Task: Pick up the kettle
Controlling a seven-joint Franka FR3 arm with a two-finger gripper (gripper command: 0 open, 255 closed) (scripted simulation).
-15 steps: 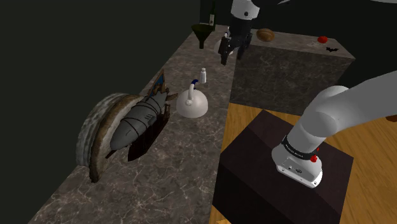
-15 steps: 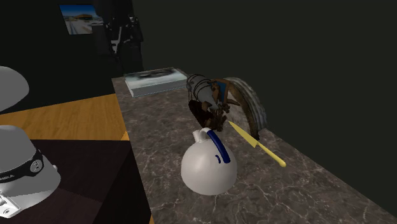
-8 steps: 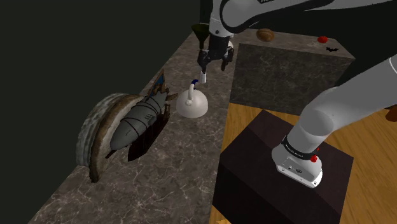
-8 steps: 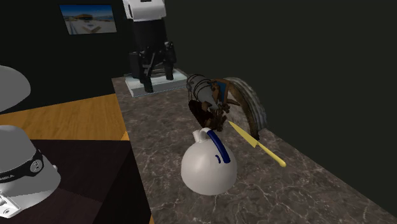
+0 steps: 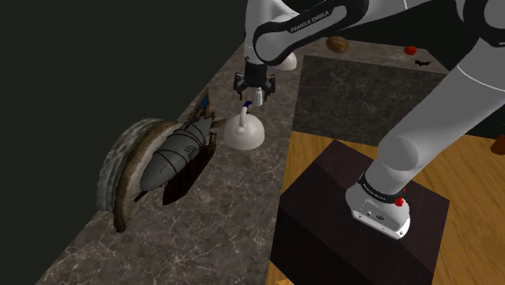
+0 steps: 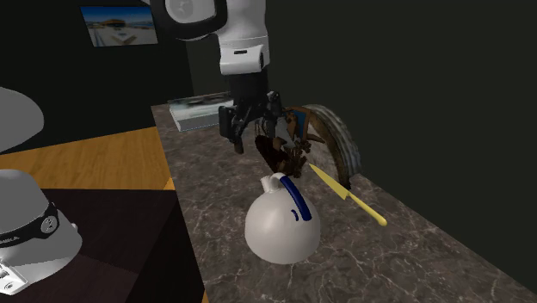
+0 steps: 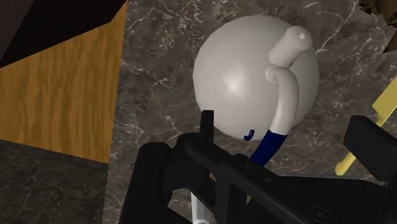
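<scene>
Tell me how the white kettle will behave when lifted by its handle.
The kettle probably sits steady: its dome is wide and low. Its smooth round body looks slippery, so the thin handle seems the surer hold, though it may swing.

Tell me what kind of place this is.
Probably a home kitchen: a long stone-patterned counter, a white kettle standing on it, and a wooden floor beside it.

On the counter (image 5: pixel 227 219) the kettle (image 5: pixel 244 132) sits at the shoulder view's right of a ship model (image 5: pixel 174 158) (a knife (image 6: pixel 348 197) lies just beside both). The gripper (image 5: pixel 253 95) hangs above the kettle's far side, and the stand (image 5: pixel 356 202) is near right.
</scene>
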